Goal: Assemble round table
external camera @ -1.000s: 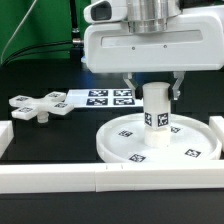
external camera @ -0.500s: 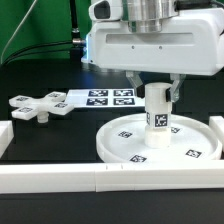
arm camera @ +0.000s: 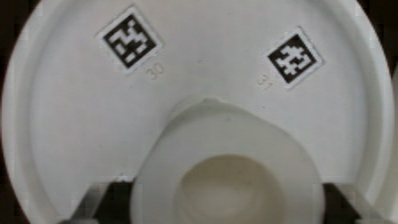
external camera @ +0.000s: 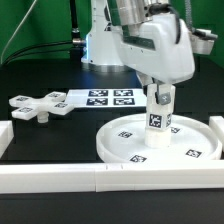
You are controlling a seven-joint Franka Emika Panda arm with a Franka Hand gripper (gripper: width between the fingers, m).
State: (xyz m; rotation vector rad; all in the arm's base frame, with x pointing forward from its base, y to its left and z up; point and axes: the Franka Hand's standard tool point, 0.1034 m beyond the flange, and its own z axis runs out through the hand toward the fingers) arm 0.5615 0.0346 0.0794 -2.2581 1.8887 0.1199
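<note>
Gripper [external camera: 160,98] is clamped on the post [external camera: 158,120], one finger on each side of its upper part, and the hand above it is tilted over (not plumb). In the wrist view the post [arm camera: 222,165] shows its rounded top end-on, with the dark finger pads [arm camera: 114,198] flanking it on both sides.

Post stands on the disc [external camera: 110,143], base at about the disc's centre, roughly upright. Can't tell from either view whether it is fully seated. The tag on the post's side faces the exterior camera.

Disc lies flat on the black table [external camera: 60,135], rim up, with several tags visible on its face. The wrist view shows two of them on the disc [arm camera: 205,40] beyond the post.

Cross piece [external camera: 40,105] stands on its short peg on the table, well apart from the disc toward the exterior view's left, and nothing is touching it.

Marker board [external camera: 105,97] lies behind the disc, offset to the exterior view's left, with the cross piece's near arm just beside its edge.

Border rails [external camera: 100,180]: the long one runs just in front of the disc, and short sections sit off to either side of it.
</note>
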